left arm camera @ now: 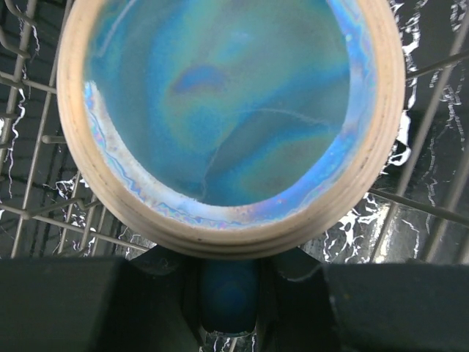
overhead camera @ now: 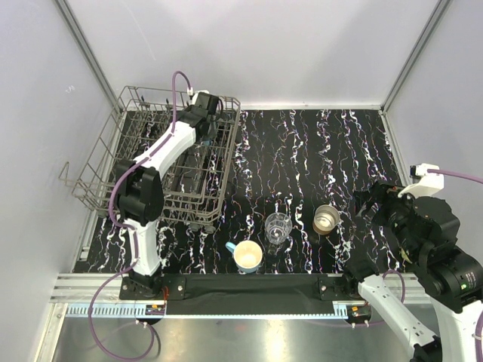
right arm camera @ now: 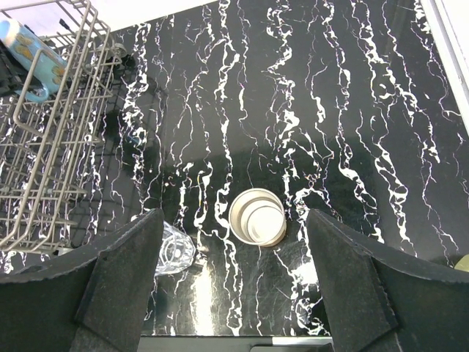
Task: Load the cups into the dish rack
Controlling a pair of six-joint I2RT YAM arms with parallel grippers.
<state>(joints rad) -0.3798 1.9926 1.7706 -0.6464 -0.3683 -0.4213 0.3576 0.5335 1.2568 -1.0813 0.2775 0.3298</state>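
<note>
Left hand (left arm camera: 229, 293) grips teal mug (left arm camera: 227, 110) inside dish rack (overhead camera: 192, 197)

The left arm (overhead camera: 160, 149) is built of white links joined by bulky black joints, and a purple cable (overhead camera: 176, 94) is looped along it. The right arm (overhead camera: 423, 226) is mostly black and is fitted with a white camera housing (overhead camera: 423, 179). Its jaws are seen as broad, matte black, grainy wedges.

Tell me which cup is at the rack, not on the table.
The blue patterned mug, held by the left hand at the dish rack; the cream-lined mug, glass tumbler and metal cup all stand on the table.
</note>
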